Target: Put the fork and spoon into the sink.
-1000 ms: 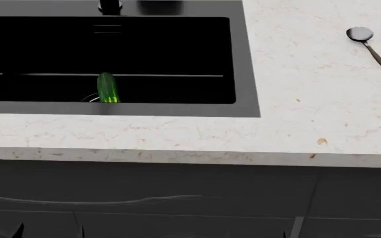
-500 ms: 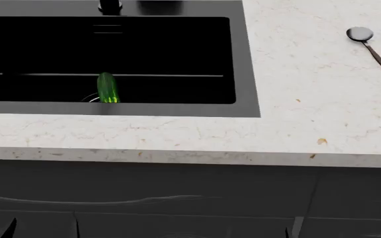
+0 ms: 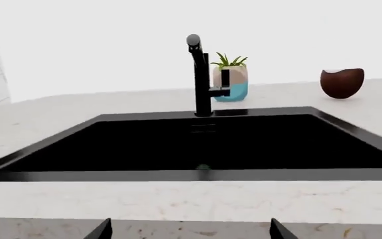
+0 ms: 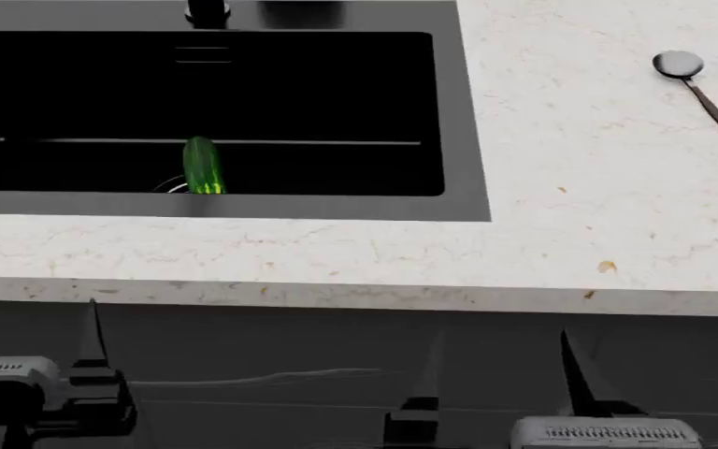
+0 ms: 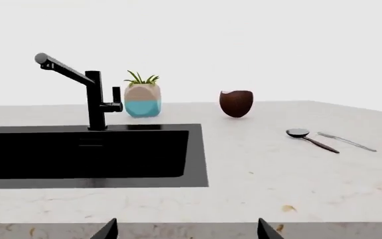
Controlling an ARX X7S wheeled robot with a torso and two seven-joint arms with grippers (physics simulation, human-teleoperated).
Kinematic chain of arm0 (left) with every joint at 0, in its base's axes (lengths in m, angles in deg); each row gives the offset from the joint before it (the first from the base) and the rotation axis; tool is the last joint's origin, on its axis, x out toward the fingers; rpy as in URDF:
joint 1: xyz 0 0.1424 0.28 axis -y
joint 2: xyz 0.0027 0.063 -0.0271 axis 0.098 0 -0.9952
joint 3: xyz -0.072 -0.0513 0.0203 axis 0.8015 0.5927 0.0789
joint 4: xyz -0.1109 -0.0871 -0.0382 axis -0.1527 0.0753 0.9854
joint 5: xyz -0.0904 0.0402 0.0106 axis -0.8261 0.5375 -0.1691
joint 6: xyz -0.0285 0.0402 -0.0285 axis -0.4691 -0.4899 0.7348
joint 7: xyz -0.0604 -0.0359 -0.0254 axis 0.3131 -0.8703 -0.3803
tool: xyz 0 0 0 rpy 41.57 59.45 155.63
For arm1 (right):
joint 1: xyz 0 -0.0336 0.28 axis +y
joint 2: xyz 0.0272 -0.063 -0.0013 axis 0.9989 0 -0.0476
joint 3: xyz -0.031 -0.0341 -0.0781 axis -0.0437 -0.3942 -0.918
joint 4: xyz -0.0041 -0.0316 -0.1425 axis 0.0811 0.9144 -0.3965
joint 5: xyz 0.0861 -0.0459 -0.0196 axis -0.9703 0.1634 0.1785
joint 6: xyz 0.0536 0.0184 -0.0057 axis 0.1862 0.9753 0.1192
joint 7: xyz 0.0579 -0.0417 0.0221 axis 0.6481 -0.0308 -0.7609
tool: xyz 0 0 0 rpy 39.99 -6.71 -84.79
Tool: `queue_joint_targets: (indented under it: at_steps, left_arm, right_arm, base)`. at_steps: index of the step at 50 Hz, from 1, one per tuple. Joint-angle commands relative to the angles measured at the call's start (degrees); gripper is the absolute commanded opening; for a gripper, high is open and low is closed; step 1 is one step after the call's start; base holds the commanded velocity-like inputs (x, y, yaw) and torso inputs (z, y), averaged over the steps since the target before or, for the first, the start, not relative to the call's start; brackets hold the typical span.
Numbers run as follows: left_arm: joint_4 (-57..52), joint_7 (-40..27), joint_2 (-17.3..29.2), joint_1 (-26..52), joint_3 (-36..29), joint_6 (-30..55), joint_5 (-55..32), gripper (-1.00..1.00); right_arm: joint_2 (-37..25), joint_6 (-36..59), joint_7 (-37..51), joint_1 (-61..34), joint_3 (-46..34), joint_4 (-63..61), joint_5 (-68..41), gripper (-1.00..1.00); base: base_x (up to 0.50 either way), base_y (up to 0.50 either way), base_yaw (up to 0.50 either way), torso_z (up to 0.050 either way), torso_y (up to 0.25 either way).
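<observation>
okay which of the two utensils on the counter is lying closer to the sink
The dark spoon. It lies between the sink and the pale fork, which sits farther out on the counter.

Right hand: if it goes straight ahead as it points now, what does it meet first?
Likely nothing at first: the right hand points over bare counter, right of the sink, left of the spoon. Depth is unclear.

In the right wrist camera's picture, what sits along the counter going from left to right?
Tall black faucet → small potted plant in a tan and blue pot → dark brown cracked shell-like bowl → small dark glossy spoon → slim pale fork.
</observation>
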Motion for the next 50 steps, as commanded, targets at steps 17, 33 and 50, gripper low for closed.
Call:
queue_joint_targets:
  at_steps: [17,33,50]
  left_arm:
    - [-3.3,2.2,2.7,25.9,-1.0,23.9,-3.9,1.00]
    - [-4.1,-1.1,2.5,29.9,3.7,24.1,-3.9,1.00]
    - [-24.0,-10.2,5.8,28.1,12.3,43.3,2.2,1.00]
  right_arm:
    - [-7.0,39.2,1.9,-26.3,5.0,-16.6,-11.2,1.00]
    - [-6.9,41.5,2.5,-31.1,6.9,-15.3,-12.5,1.00]
    - [-6.2,44.4,2.8,-34.8,8.7,-15.8,-15.0,1.00]
  base:
    - [0.00,0.00,0.00,0.000,0.000]
    - [0.00,0.00,0.00,0.000,0.000]
    - [0.00,0.00,0.00,0.000,0.000]
